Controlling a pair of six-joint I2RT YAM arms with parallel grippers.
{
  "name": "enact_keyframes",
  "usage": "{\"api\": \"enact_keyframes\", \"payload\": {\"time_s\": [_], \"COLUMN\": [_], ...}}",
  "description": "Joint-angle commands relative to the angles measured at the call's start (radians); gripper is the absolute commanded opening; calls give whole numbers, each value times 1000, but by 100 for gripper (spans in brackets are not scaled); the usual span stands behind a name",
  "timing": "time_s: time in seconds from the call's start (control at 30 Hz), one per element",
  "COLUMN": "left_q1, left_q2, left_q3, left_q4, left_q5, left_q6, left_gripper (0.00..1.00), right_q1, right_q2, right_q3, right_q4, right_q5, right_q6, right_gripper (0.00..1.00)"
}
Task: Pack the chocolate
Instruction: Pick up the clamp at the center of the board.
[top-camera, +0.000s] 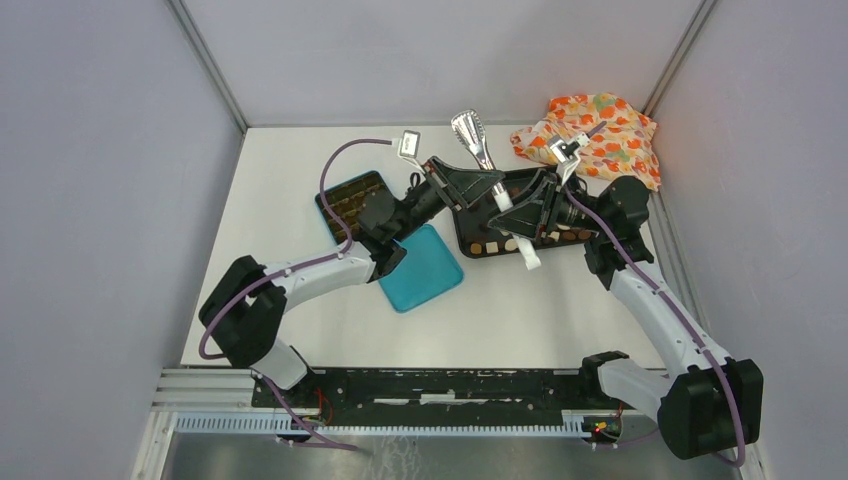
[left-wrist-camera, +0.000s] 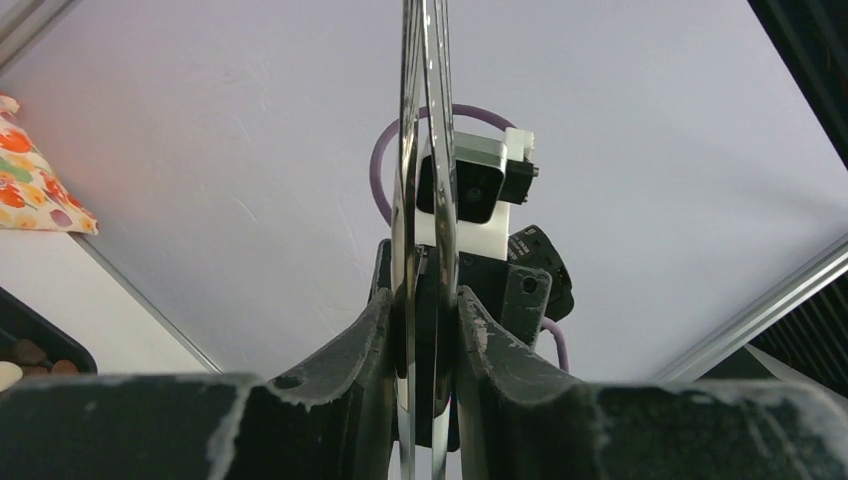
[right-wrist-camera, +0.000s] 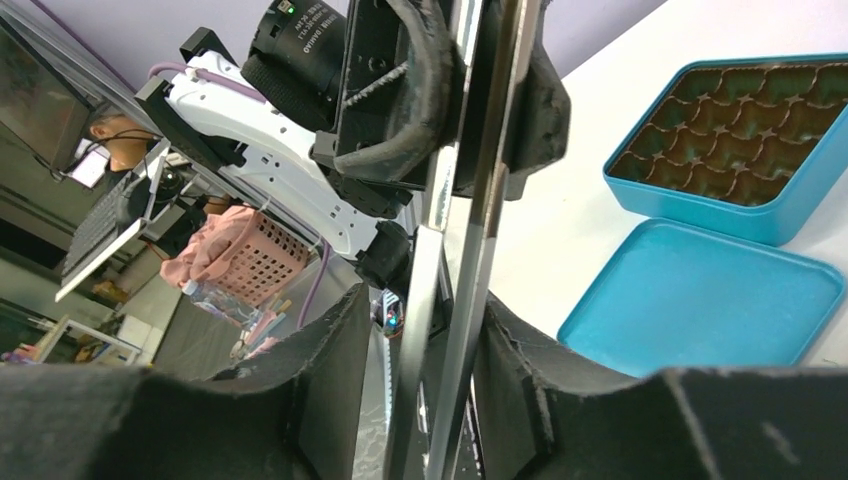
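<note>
Small brown and cream chocolate (top-camera: 497, 245) pieces lie in a black tray (top-camera: 464, 236) at the table's middle; a few chocolate (left-wrist-camera: 30, 355) pieces show at the lower left of the left wrist view. Metal tongs (top-camera: 470, 132) stand tilted over the tray, held up by the arms. My left gripper (top-camera: 492, 178) is shut on the tongs (left-wrist-camera: 425, 150), both blades pinched together between its jaws (left-wrist-camera: 425, 310). My right gripper (top-camera: 512, 215) sits lower on the same tongs (right-wrist-camera: 470, 250). Its jaws (right-wrist-camera: 425, 305) are open around the blades, with a gap on one side.
A blue box (top-camera: 350, 200) with a brown cupped insert (right-wrist-camera: 740, 130) stands left of the tray, its blue lid (top-camera: 425, 268) flat beside it. An orange flowery cloth (top-camera: 595, 135) lies at the back right. Grey walls enclose the table.
</note>
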Motion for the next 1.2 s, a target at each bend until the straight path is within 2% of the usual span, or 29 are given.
{"api": "enact_keyframes", "payload": {"time_s": [0.0, 0.1, 0.23, 0.37, 0.5, 0.6, 0.9, 1.0, 1.1, 1.17], "left_q1": [2, 0, -1, 0, 0, 0, -1, 0, 0, 0], "left_q2": [-15, -23, -26, -21, -16, -15, -22, -39, -85, -124], "left_q3": [-32, -51, -58, -55, -55, -54, -52, -61, -79, -86], "left_q4": [133, 158, 171, 179, 182, 184, 156, 125, 73, 12], "left_q5": [-69, -92, -103, -103, -98, -93, -84, -86, -103, -120], "left_q6": [-42, -45, -41, -42, -45, -50, -50, -30, 16, 59], "left_gripper": [23, 21, 21, 22, 26, 34, 64, 76, 95, 100], "right_q1": [0, -1, -1, -1, 0, -3, -5, -13, -18, -19], "right_q2": [-9, -8, -12, -16, -18, -17, -15, -18, -21, -22], "right_q3": [17, 8, -7, -20, -29, -32, -31, -31, -31, -32], "right_q4": [106, 141, 164, 171, 170, 171, 174, 176, 177, 176], "right_q5": [-6, -1, 10, 22, 33, 41, 38, 35, 33, 31], "right_q6": [43, 75, 104, 117, 125, 130, 135, 133, 130, 126], "right_gripper": [49, 56, 57, 54, 42, 36, 37, 38, 40, 42]}}
